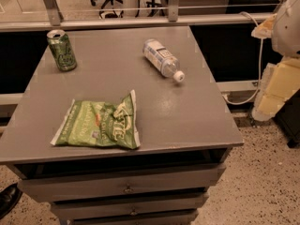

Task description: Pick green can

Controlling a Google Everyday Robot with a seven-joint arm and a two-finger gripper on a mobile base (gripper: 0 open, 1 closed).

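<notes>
The green can (61, 50) stands upright at the table's far left corner, green with pale swirly markings and a silver top with a pull tab. My gripper (275, 92) hangs at the right edge of the view, beyond the table's right side and well away from the can. It holds nothing that I can see.
A clear plastic water bottle (162, 59) lies on its side at the table's far middle right. A flat green chip bag (100, 123) lies near the front left. The grey table (187, 116) has drawers below. A railing runs behind it. A dark shoe (8, 199) is at the lower left on the floor.
</notes>
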